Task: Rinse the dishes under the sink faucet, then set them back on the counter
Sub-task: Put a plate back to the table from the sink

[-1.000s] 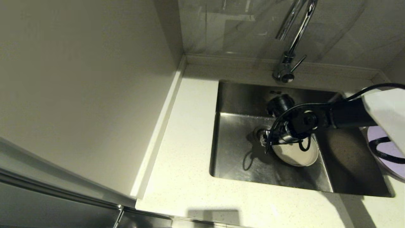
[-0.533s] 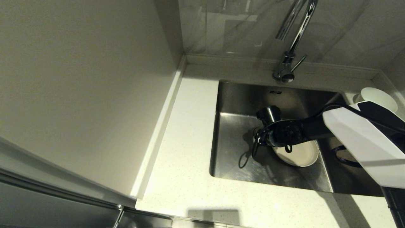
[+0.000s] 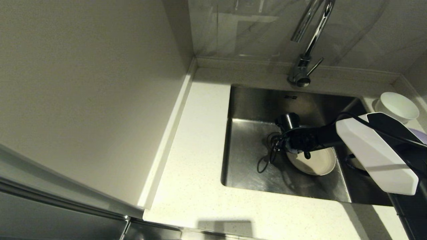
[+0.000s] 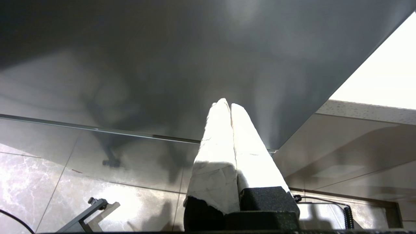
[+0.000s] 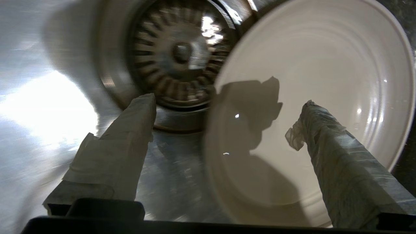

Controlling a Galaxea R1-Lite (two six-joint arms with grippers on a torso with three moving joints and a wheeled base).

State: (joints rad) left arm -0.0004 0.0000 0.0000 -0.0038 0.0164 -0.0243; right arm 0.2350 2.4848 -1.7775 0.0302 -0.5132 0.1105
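A cream-beige plate (image 3: 317,163) (image 5: 312,97) lies on the bottom of the steel sink (image 3: 247,166), beside the round drain strainer (image 5: 180,55). My right gripper (image 3: 278,148) (image 5: 227,104) hangs low in the sink, open and empty. It straddles the plate's rim nearest the drain: one taped finger is over the sink bottom, the other over the plate. The chrome faucet (image 3: 305,63) stands behind the sink. On the counter to the right sit a small white bowl (image 3: 397,106) and a sliver of the lavender plate (image 3: 421,135). My left gripper (image 4: 227,104) is parked, shut and empty.
The speckled white counter (image 3: 196,150) runs along the sink's left and front, bounded by a beige wall panel (image 3: 100,100) on the left. My right forearm (image 3: 373,153) crosses the sink's right edge. The left wrist view faces a grey cabinet front and floor tiles.
My right arm has swung lower into the sink toward the drain, bringing the open gripper to the plate's rim. Its forearm shifted and uncovered the white bowl. The plate has not moved.
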